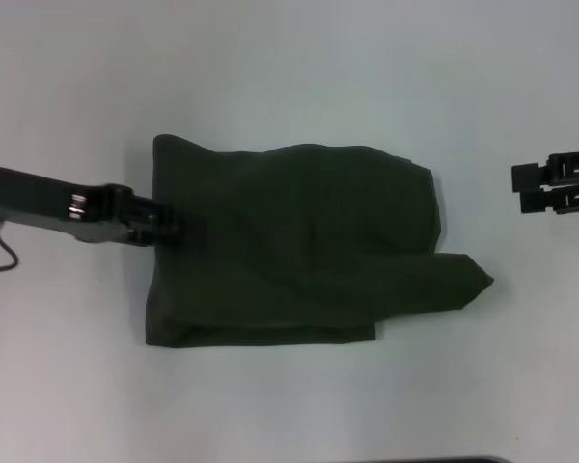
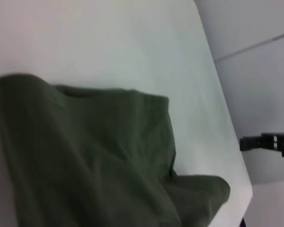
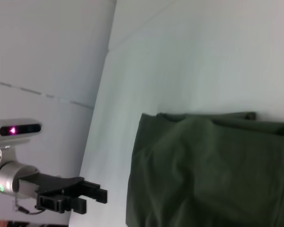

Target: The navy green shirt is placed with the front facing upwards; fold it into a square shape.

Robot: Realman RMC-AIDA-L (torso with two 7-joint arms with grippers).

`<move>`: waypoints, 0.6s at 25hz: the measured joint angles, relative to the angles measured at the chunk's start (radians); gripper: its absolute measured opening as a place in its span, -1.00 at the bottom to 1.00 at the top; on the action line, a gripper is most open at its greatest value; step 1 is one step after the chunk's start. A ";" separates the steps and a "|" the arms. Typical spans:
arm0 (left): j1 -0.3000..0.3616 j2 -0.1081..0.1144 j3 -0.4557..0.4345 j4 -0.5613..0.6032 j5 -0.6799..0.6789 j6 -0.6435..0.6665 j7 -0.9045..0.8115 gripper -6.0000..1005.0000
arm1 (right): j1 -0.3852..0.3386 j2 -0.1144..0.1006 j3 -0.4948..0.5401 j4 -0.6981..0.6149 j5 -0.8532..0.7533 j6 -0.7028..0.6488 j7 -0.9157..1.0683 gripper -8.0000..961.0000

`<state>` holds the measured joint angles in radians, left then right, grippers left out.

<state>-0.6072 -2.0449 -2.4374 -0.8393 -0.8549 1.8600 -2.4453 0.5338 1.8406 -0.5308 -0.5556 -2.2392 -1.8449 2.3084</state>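
The navy green shirt [image 1: 299,246] lies in the middle of the white table [image 1: 289,77], already folded into a rough, thick rectangle with no lettering visible. Its surface is rumpled. One pointed corner of cloth sticks out from the shirt's right side, toward the right arm, and the edge of a lower layer shows along the shirt's near side.

The left gripper [image 1: 169,230] is at the shirt's left edge, its tip well above the cloth. Its fingers are apart and grasp no fabric. The left wrist view shows the shirt close up, filling the lower part of the frame.

The right gripper [image 1: 526,186] hovers over bare table well to the right of the shirt, apart from it, holding nothing. Its finger spacing cannot be told from these views.
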 joint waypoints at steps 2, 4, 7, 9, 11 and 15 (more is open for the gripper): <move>-0.005 -0.009 0.017 -0.001 0.000 -0.001 -0.001 0.04 | 0.006 0.002 -0.010 0.000 -0.003 -0.003 0.000 0.74; -0.010 -0.012 0.020 0.002 0.000 -0.003 -0.008 0.01 | 0.011 0.001 -0.024 0.000 -0.004 -0.001 0.008 0.74; -0.017 -0.012 -0.002 0.002 -0.002 -0.004 -0.025 -0.04 | 0.025 -0.003 -0.044 0.009 -0.004 0.006 0.046 0.74; -0.021 -0.012 -0.021 -0.002 -0.005 -0.002 -0.035 -0.04 | 0.034 0.002 -0.065 0.010 -0.007 0.013 0.074 0.74; -0.028 -0.012 -0.037 -0.003 -0.007 0.000 -0.038 -0.04 | 0.046 0.007 -0.088 0.007 -0.023 0.051 0.099 0.74; -0.037 -0.012 -0.043 -0.004 -0.007 -0.006 -0.039 -0.04 | 0.082 0.015 -0.116 0.009 -0.093 0.194 0.139 0.73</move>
<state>-0.6443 -2.0573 -2.4808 -0.8433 -0.8623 1.8535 -2.4844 0.6154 1.8557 -0.6469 -0.5466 -2.3320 -1.6513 2.4478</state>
